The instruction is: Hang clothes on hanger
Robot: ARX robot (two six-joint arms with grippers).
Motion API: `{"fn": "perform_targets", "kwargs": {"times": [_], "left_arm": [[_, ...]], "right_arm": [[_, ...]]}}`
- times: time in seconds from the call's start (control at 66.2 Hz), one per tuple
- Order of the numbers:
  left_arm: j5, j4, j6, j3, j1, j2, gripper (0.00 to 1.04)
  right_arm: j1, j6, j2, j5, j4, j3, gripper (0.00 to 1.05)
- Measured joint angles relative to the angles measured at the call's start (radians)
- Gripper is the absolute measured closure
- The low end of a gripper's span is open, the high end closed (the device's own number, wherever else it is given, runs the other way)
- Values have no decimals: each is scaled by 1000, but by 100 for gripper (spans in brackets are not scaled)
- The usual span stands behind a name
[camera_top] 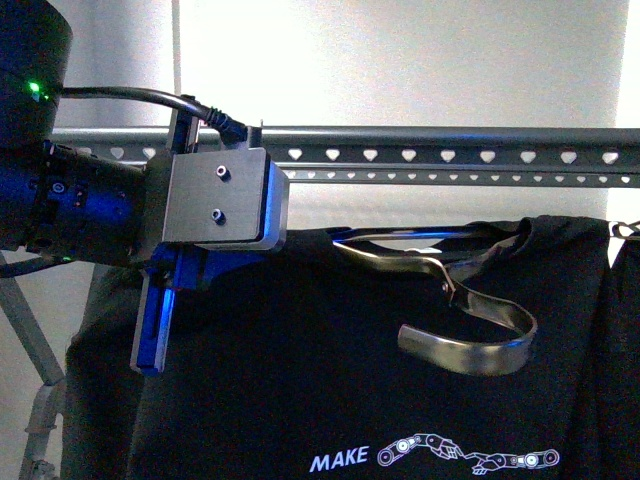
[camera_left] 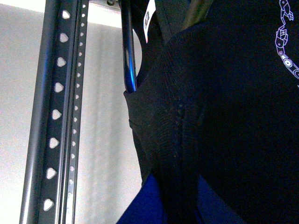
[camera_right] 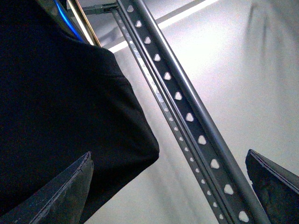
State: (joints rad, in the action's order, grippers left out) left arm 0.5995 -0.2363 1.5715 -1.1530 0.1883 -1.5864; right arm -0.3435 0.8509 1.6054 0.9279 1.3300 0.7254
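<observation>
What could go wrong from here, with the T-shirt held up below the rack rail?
1. The left gripper seems to pinch only a fold of the T-shirt, and the right gripper is open near the sleeve; the fabric might slip free.
2. The small hanger lies tipped in the collar, its hook hanging down over the chest, not toward the rack rail; it could slide out or snag when the shirt is lifted.

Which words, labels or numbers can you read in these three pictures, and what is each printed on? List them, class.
"MAKE": white print on the black T-shirt, beside a robot-arm graphic; the picture's edge cuts off anything further.
White tag in the left wrist view: too blurred to read.
Rack rail: heart-shaped holes only, no text.
</observation>
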Motion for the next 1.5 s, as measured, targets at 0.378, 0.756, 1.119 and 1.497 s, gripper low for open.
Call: {"fn": "perform_targets", "kwargs": {"times": [0.378, 0.756, 1.119, 1.497], "left_arm": [[0, 0, 0, 0, 0, 0, 101], [0, 0, 0, 0, 0, 0, 101], [-2, 0, 0, 0, 0, 0, 101], [-2, 0, 0, -2, 0, -1, 101]], "right_arm": [[57, 97, 68, 21, -208, 199, 7], [138, 313, 119, -75, -518, 338, 7], [190, 395, 145, -143, -677, 426, 51], [197, 469, 145, -145, -694, 428, 98]]}}
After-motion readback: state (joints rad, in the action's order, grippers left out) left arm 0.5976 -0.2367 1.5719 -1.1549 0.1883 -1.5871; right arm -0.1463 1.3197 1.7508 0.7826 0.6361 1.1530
